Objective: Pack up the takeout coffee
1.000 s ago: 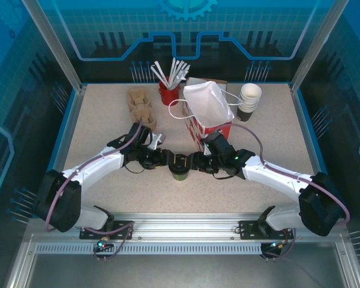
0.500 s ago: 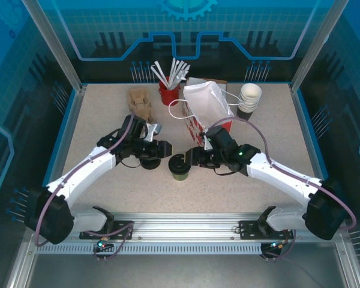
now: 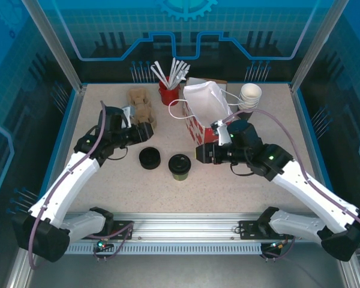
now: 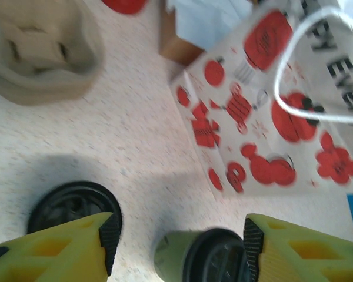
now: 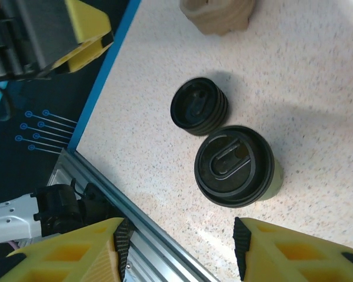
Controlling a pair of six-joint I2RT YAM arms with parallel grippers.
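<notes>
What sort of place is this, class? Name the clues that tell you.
Likely a robot test cell staged as a coffee counter: arms bolted to a table, takeout coffee, printed bag, stacked cups.

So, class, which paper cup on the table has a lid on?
The olive-brown takeout coffee standing mid-table, capped in black; the stacked cups beside the bag are open, white inside.

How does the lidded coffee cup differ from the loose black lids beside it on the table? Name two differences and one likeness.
The takeout coffee shows olive-brown paper sides under its lid; the loose lids are black all over. The takeout coffee stands taller; the loose lids sit low on the table. Both are round, black on top, and neither is held.
</notes>
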